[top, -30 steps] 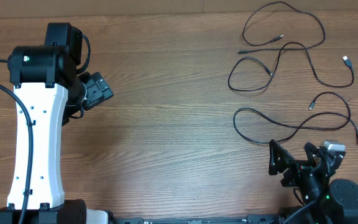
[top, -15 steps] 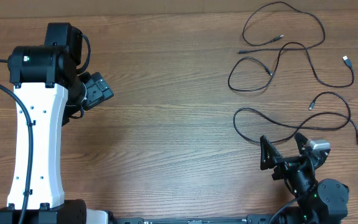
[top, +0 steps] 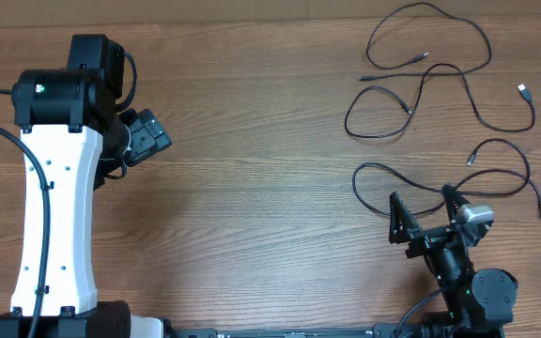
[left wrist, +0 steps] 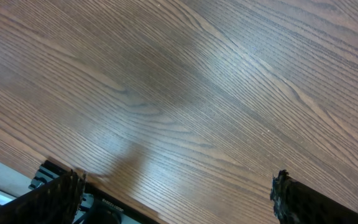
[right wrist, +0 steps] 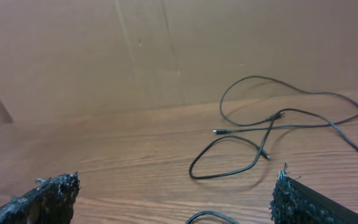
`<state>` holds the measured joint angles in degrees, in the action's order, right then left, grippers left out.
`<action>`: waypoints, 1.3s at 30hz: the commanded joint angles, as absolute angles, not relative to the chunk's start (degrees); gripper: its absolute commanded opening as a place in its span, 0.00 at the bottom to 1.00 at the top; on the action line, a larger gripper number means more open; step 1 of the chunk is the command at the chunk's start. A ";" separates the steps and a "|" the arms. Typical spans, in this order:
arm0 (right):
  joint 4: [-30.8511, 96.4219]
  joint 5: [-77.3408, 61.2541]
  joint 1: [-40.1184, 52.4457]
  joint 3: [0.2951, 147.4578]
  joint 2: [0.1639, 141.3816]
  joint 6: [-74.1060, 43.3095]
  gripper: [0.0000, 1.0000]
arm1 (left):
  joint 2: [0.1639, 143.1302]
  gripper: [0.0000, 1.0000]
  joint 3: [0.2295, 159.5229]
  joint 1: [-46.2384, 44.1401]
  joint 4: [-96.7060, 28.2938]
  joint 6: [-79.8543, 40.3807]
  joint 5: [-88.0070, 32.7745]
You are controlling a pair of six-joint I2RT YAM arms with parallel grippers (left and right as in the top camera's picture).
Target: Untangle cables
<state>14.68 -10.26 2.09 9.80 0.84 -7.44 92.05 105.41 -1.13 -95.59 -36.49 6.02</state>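
Observation:
Three separate black cables lie spread on the wooden table at the right. The far one (top: 430,38) forms a wide loop. The middle one (top: 458,80) ends in a silvery plug (top: 524,91). The nearest cable (top: 440,190) curves just ahead of my right gripper (top: 424,211), which stands open and empty with one fingertip over it. The right wrist view shows the gripper (right wrist: 176,199) wide open, a cable loop (right wrist: 229,162) ahead and a bit of the nearest cable (right wrist: 210,216) between the fingers. My left gripper (left wrist: 176,196) is open over bare wood, far from the cables.
The left arm's white body (top: 54,216) stretches along the table's left side. The table's near edge (left wrist: 73,186) shows under the left gripper. A brown wall (right wrist: 166,50) rises behind the table's far edge.
My right gripper has moved left and away from the front edge, up to the nearest cable. The left arm and the cables have not moved.

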 commanded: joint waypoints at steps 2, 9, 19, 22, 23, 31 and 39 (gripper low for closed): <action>13.50 -10.44 3.05 8.05 0.16 -6.94 1.00 | 92.16 0.99 105.19 -1.15 -95.53 -36.21 5.93; 8.62 -10.17 3.05 5.15 0.16 -5.45 1.00 | 92.16 1.00 105.19 -1.15 -95.53 -36.21 5.93; 1.52 -10.22 2.98 0.49 0.16 -5.50 1.00 | 92.16 0.99 105.19 -1.15 -95.53 -36.21 5.96; 1.56 -10.17 2.94 0.45 0.16 -5.48 1.00 | 92.16 1.00 105.19 -1.15 -95.53 -36.21 5.93; 1.54 -10.17 2.94 0.43 0.16 -5.48 1.00 | 92.16 1.00 105.19 -1.15 -95.53 -36.21 5.93; 3.88 -10.15 2.92 0.43 0.16 -5.43 1.00 | 92.16 1.00 105.19 -1.15 -95.53 -36.21 5.96; 3.97 -10.20 2.83 0.45 0.16 -4.03 1.00 | 92.16 0.99 105.19 -1.15 -95.53 -36.18 5.93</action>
